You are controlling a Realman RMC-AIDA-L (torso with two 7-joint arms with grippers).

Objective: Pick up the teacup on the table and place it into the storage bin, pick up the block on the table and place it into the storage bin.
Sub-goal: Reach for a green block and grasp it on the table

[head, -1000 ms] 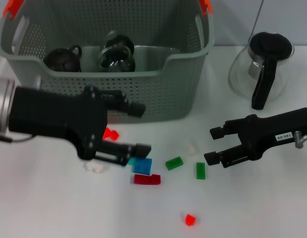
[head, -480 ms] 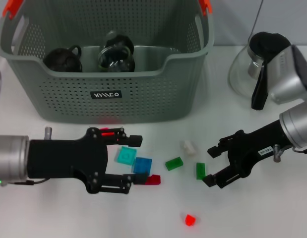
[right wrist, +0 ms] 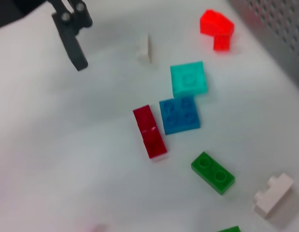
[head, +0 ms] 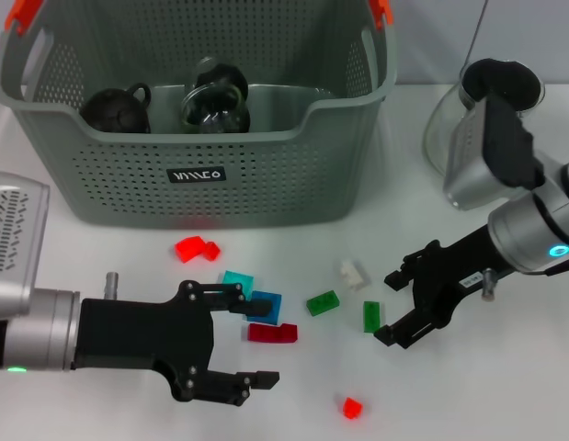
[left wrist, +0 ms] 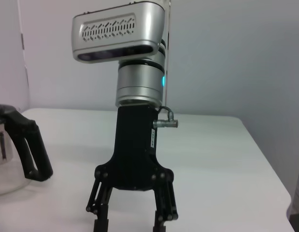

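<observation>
The storage bin (head: 266, 175), a grey-green perforated basket, stands at the back. Inside it lie a dark teacup (head: 114, 108) and a glass teacup (head: 215, 106). Loose blocks are scattered in front: red (head: 197, 249), teal (head: 236, 283), blue (head: 264, 305), dark red (head: 273, 333), green (head: 323, 302), white (head: 353, 273), a second green (head: 371, 315) and a small red one (head: 352, 407). My left gripper (head: 261, 340) is open and empty just nearer than the blue and dark red blocks. My right gripper (head: 389, 308) is open, right beside the second green block.
A glass teapot (head: 491, 110) with a black handle and lid stands at the back right, partly behind my right arm. The left wrist view shows it (left wrist: 14, 150) beside the right gripper (left wrist: 130, 224). The right wrist view shows the block cluster, such as the blue block (right wrist: 179, 115).
My left gripper has moved down toward the table, uncovering the red block. My right gripper shifted slightly nearer the green block. Both stayed open.
</observation>
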